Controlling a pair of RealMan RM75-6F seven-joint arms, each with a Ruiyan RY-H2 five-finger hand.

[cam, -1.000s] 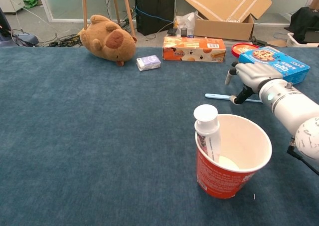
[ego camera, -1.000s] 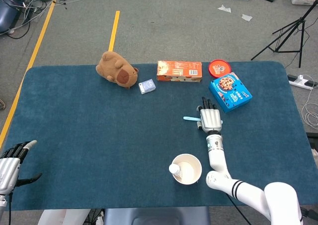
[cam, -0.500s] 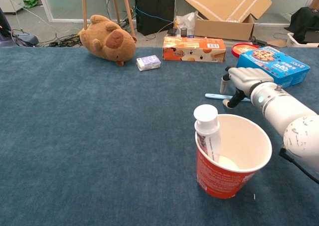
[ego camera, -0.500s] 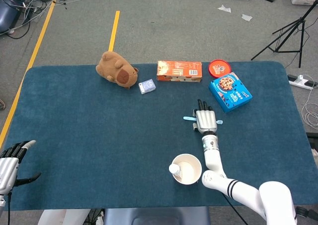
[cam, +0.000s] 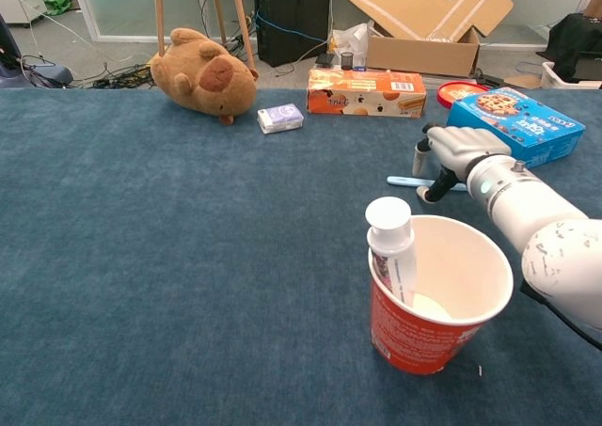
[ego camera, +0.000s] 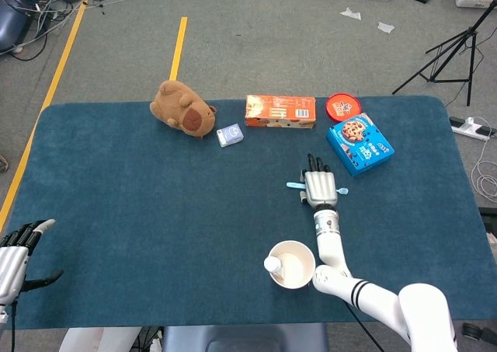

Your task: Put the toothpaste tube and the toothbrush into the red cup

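The red paper cup [ego camera: 300,274] [cam: 414,337] stands near the table's front edge. A white toothpaste tube [ego camera: 272,265] [cam: 391,248] leans cap-up inside it against the left wall. The light blue toothbrush [ego camera: 294,186] [cam: 402,181] lies flat on the cloth beyond the cup. My right hand [ego camera: 319,186] [cam: 455,148] is palm down right over the brush's middle, fingers apart and thumb pointing down beside it, holding nothing. Only the brush's ends show past the hand. My left hand [ego camera: 15,258] hangs at the table's front left corner, fingers spread and empty.
A blue cookie box [ego camera: 359,143] [cam: 514,120] lies just right of my right hand. At the back stand an orange box [ego camera: 279,111], a red lid [ego camera: 343,105], a small pale box [ego camera: 230,135] and a brown plush toy [ego camera: 182,109].
My right hand has shifted a little left and settled over the middle of the toothbrush. My left hand has stayed still at the corner.
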